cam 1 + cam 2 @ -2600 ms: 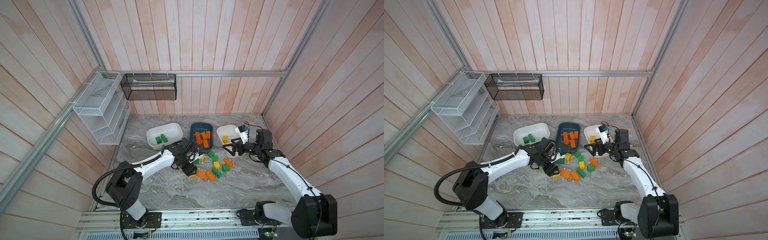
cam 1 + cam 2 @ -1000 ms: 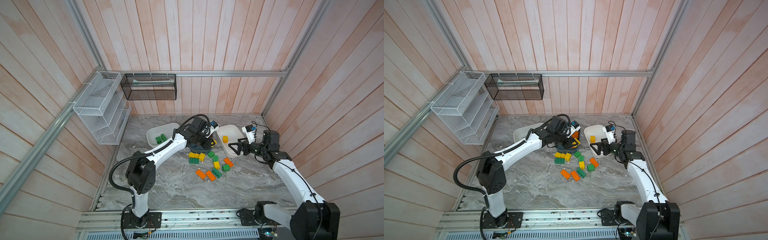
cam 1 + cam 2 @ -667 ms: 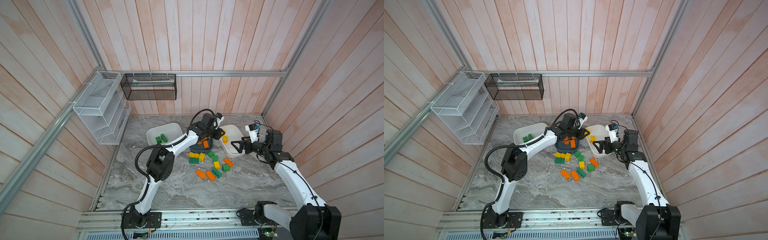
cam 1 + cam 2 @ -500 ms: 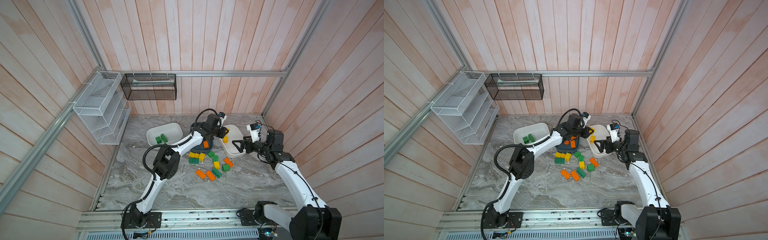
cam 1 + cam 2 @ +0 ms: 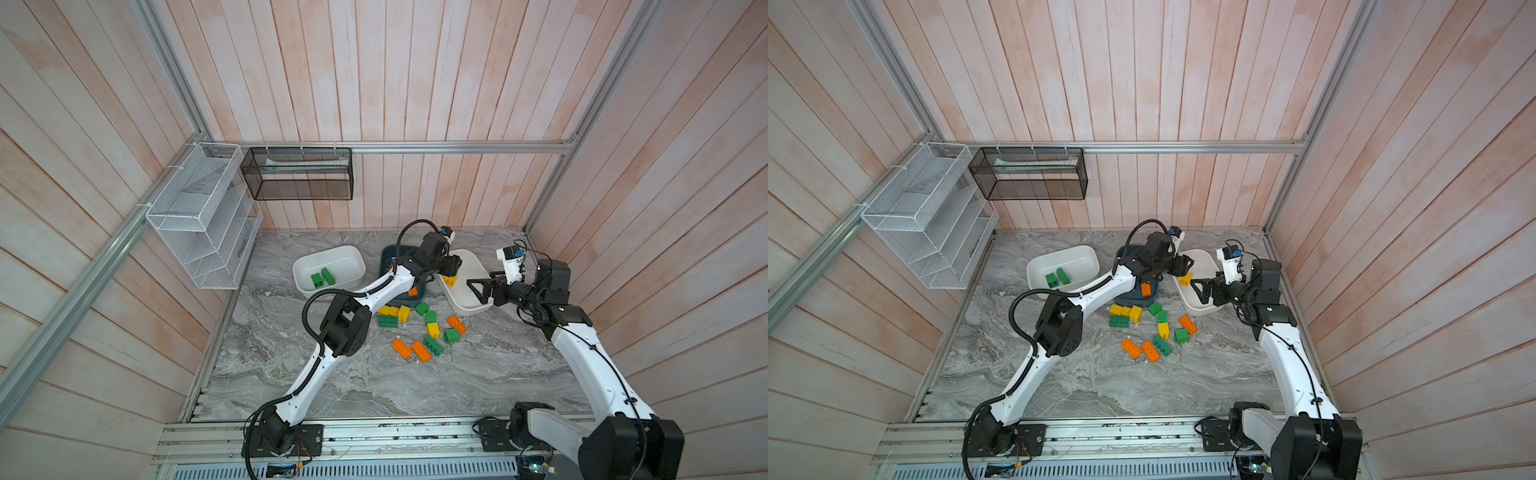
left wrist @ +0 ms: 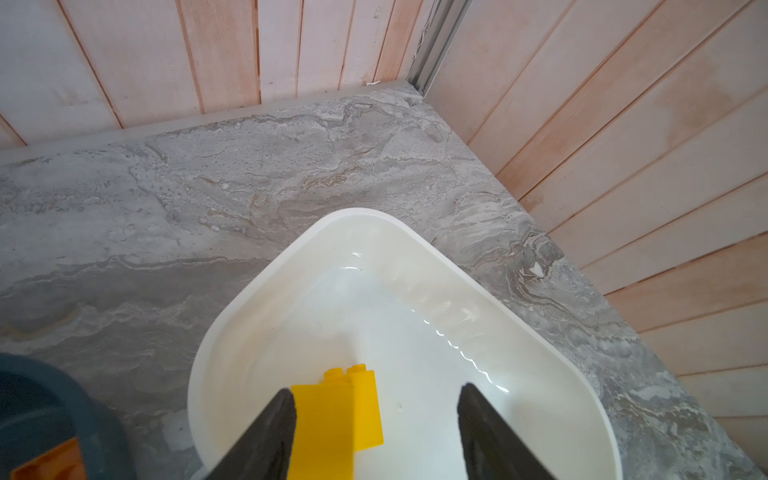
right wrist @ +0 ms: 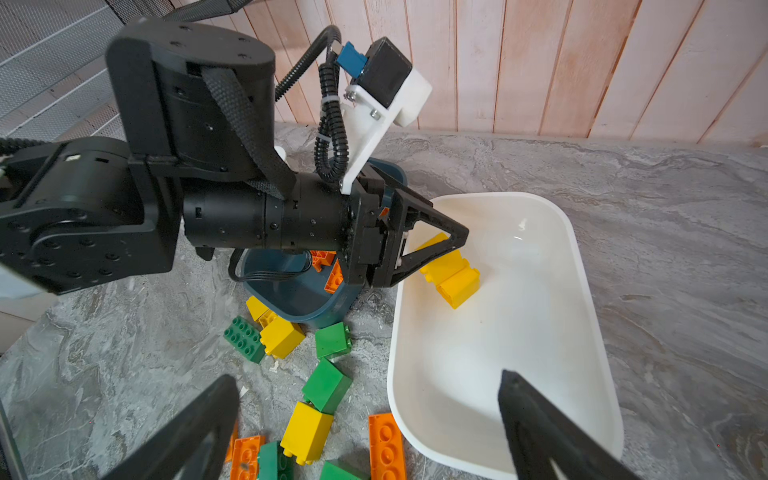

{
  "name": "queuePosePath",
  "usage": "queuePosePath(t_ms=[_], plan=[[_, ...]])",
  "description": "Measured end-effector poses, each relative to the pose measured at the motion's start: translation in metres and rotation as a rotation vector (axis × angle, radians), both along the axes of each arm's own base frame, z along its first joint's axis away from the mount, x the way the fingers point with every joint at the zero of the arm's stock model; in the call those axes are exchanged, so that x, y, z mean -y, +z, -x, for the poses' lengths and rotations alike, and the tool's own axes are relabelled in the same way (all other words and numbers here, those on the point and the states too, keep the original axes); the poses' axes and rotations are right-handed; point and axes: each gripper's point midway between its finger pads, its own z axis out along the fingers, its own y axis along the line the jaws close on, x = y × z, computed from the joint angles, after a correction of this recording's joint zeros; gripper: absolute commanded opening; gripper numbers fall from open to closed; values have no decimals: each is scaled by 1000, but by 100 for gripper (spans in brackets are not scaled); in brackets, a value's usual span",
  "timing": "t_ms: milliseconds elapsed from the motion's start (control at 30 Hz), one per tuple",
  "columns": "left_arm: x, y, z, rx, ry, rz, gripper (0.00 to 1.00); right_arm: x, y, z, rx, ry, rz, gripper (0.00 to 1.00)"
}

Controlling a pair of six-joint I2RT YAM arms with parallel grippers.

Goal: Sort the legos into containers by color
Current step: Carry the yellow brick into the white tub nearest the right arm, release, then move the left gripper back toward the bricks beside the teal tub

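Two yellow legos [image 7: 457, 286] show at the right white tub [image 6: 415, 232]: one lies on its floor, the other is at the left fingers [image 6: 266, 436]. These fingers stand partly apart. One pad touches the yellow brick [image 6: 328, 424] and the other is clear of it, so I judge it a release, not a grip. To do it well, open wider and rise straight up (a sideways pull could drag the brick over the rim). The right fingers [image 7: 540, 432] are spread wide and empty, near the same tub.

About a dozen loose legos [image 5: 432, 345] lie on the grey marbled table [image 5: 332, 386], beside the teal tub [image 7: 299, 303] holding orange pieces. Green ones are in the other white tub [image 5: 332, 259]. Pale wooden planks wall the cell, with a white wire rack [image 5: 199, 216] and a black mesh basket [image 5: 299, 174].
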Motion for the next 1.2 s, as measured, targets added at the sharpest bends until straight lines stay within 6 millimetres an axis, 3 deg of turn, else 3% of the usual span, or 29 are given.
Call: queuePosePath(t_ms=[133,233,400,500,600,767,867,1000,1200], plan=[[-11,21,13,0,-17,-28,72,0,2,1,5,0,-3,98],[-31,55,34,2,-23,-45,73,-1,3,1,7,0,-7,98],[-78,119,82,15,-15,-38,73,-2,5,1,10,4,-16,98],[-106,132,106,-7,18,-39,73,-3,6,1,11,9,-22,98],[-134,111,127,-83,73,-65,72,-3,5,2,10,11,-24,98],[-188,41,152,-287,235,-129,70,-4,2,3,3,15,-26,98],[-218,11,159,-382,358,-156,69,-4,0,3,-1,15,-26,98],[-248,-13,164,-447,514,-150,66,-4,-3,4,-6,15,-26,98],[-275,-38,163,-527,674,-101,64,-4,-2,4,-6,15,-26,98]])
